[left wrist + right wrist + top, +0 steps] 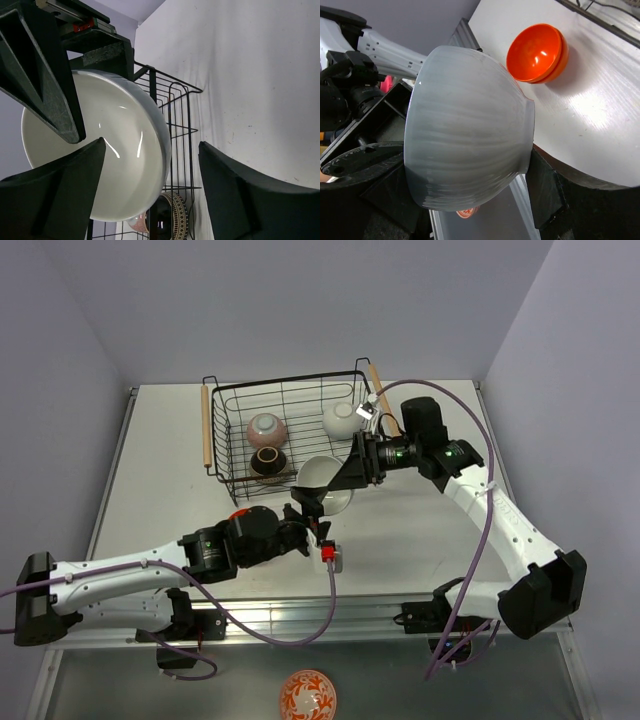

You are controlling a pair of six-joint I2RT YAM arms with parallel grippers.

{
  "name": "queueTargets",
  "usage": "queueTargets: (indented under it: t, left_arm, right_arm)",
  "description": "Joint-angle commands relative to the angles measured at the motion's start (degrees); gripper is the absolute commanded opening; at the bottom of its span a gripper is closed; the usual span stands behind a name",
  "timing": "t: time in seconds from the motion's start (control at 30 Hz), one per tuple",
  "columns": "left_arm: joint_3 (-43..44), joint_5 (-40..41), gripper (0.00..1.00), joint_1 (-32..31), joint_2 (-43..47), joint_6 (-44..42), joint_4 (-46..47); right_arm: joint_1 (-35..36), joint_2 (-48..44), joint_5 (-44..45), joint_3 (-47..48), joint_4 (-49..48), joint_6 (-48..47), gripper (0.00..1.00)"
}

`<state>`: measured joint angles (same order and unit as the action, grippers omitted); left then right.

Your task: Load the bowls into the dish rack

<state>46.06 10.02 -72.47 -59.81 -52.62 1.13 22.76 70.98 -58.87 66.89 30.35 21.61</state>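
Note:
The black wire dish rack stands at the back of the table. In it are a pinkish-white bowl, a dark patterned bowl and a white bowl. My right gripper is shut on a second white bowl, held on its side in the air just in front of the rack's near wall. It fills the right wrist view. My left gripper is open, with this bowl's rim between its spread fingers. Two stacked orange bowls sit on the table.
An orange-and-white patterned bowl lies on the lower shelf in front of the table's near edge. The rack's wooden handles stick out at both short ends. My left arm lies across the front left of the table.

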Motion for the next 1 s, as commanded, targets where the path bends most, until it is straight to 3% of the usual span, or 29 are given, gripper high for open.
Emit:
queueTargets:
  t: [0.0, 0.03, 0.07, 0.37, 0.5, 0.6, 0.63, 0.73, 0.97]
  left_arm:
    - [-0.36, -1.32, 0.82, -0.22, 1.89, 2.08, 1.16]
    - [-0.36, -1.41, 0.84, -0.22, 2.07, 2.52, 1.07]
    - [-0.36, -1.41, 0.99, -0.22, 2.24, 3.04, 1.25]
    - [5.0, -4.14, 0.99, 0.48, 4.97, 15.87, -0.43]
    - [9.91, -3.6, 1.0, 3.55, 4.09, 26.23, -0.94]
    - [20.16, -8.6, 0.99, 11.62, -0.47, 43.93, -6.82]
    - [22.73, -10.53, 0.99, 17.91, -2.05, 47.66, -11.36]
    - [29.41, -16.69, 0.99, 28.21, -7.15, 57.86, -16.31]
    - [30.93, -17.23, 0.99, 36.51, -9.01, 62.55, -15.63]
  right_arm:
    - [-0.88, 0.03, 0.07, 4.47, -1.61, 0.02, 0.0]
    - [-1.05, 0.12, 0.25, 5.08, -1.61, -0.07, 0.0]
    - [-1.58, 0.56, 0.77, 5.44, -1.61, -0.42, 0.0]
    - [-5.71, 6.09, 4.72, 15.98, -0.47, -2.97, 0.0]
    - [-6.59, 8.82, 11.83, 20.64, 0.32, -5.17, 0.0]
    - [-6.59, 11.98, 19.56, 26.16, 1.98, -6.31, 0.0]
    - [-6.59, 13.55, 24.46, 27.23, 2.17, -6.66, 0.0]
    - [-6.5, 16.46, 32.74, 32.05, 4.1, -7.63, 0.0]
    - [-4.06, 23.85, 47.6, 40.24, 9.37, -11.32, 0.0]
